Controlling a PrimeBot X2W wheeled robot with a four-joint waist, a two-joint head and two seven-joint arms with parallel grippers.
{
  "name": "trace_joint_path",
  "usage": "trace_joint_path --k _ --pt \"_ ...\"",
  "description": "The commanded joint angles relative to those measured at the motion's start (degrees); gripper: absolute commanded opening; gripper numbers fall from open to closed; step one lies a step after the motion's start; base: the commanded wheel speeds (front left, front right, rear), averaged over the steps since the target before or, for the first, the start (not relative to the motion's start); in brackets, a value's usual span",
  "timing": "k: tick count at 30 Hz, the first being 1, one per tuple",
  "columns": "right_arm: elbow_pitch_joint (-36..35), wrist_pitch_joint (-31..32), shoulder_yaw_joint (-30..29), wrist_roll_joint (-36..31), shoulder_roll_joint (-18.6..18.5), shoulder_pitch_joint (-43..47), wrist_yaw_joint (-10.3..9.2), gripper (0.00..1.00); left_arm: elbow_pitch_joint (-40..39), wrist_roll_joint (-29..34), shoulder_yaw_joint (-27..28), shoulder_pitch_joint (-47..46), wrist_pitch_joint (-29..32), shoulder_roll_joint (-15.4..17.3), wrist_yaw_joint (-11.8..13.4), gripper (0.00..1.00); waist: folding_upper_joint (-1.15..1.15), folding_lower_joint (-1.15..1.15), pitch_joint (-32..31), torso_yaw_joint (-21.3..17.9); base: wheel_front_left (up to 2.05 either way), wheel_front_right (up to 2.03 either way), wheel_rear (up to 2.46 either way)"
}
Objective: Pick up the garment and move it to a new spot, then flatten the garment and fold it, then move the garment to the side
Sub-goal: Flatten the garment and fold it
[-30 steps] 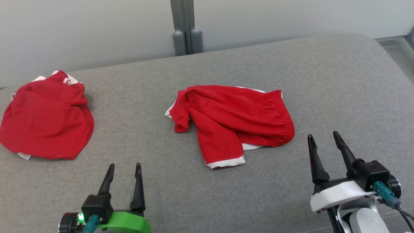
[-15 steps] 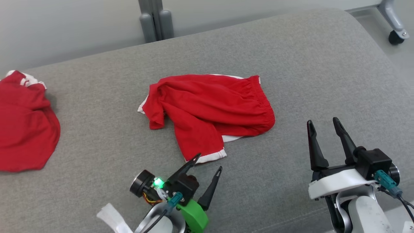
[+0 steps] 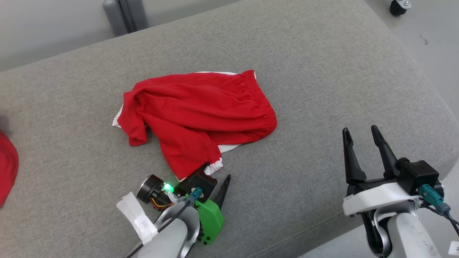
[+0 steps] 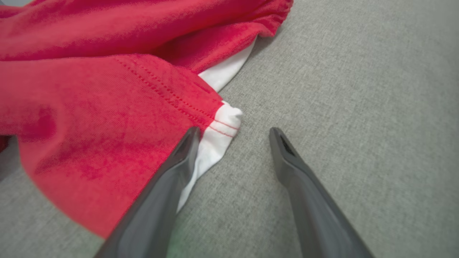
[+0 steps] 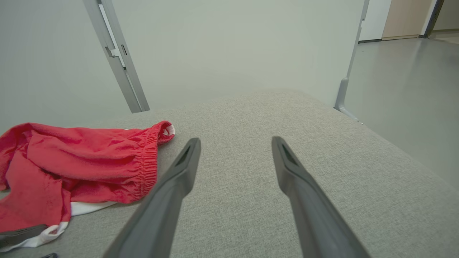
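The garment (image 3: pixel 197 114) is a pair of red shorts with white trim, lying crumpled in the middle of the grey cushion (image 3: pixel 322 71). My left gripper (image 3: pixel 217 171) is open at the near leg's white hem (image 4: pixel 222 125). In the left wrist view (image 4: pixel 233 130) one finger lies over the hem's edge and the other over bare cushion, with the hem corner between them. My right gripper (image 3: pixel 359 129) stands open over bare cushion to the right of the garment (image 5: pixel 71 161), apart from it, and nothing is between its fingers (image 5: pixel 235 139).
A second red garment (image 3: pixel 7 168) shows at the left edge. The cushion's rounded right edge drops to a grey floor (image 3: pixel 430 53) with a caster wheel (image 3: pixel 396 5). A grey post (image 3: pixel 125 16) stands behind the cushion against the wall.
The head camera has turned right, shifting the whole picture left. My left gripper has swung right and forward to the garment's near hem. The right gripper has shifted and turned a little.
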Motion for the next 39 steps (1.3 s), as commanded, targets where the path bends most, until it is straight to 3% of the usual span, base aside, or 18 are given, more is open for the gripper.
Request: trace_joint_path --k 1,3,4,19,30,39 --pt "-0.18 -0.18 -0.15 0.24 -0.09 -0.56 -0.06 1.0 0.32 -0.77 -0.38 -0.85 -0.18 0.28 0.27 0.44 0.0 0.0 0.56 -0.59 0.0 0.0 0.0" --pt "-0.33 -0.19 -0.49 0.28 -0.09 -0.45 -0.06 1.0 0.03 -2.06 -1.0 -1.14 -0.87 0.29 0.38 0.18 0.0 0.0 0.54 -0.38 0.0 0.0 0.0" --pt "-0.37 -0.18 -0.73 0.28 -0.09 -0.3 -0.06 1.0 -0.23 -2.65 -1.27 -1.3 -1.28 0.29 0.55 0.0 0.0 0.0 0.45 -0.16 0.0 0.0 0.0" --pt "-0.17 -0.18 -2.06 -0.78 -0.09 0.6 -0.06 1.0 -5.9 -8.99 -1.79 -1.92 -6.33 0.27 4.92 0.0 0.0 0.0 -2.49 5.45 0.0 0.0 0.0" --pt "1.09 -0.19 -2.81 -1.69 -0.1 1.75 -0.06 1.0 -18.47 -13.32 9.5 3.36 -7.32 3.73 12.07 0.0 0.0 0.0 -5.23 11.73 0.0 0.0 0.0" --pt "1.8 -0.18 -2.1 -2.46 -0.11 1.91 -0.06 1.0 -16.88 -17.4 19.13 11.09 -7.28 4.45 15.4 0.0 0.0 0.0 -5.0 14.44 0.0 0.0 0.0"
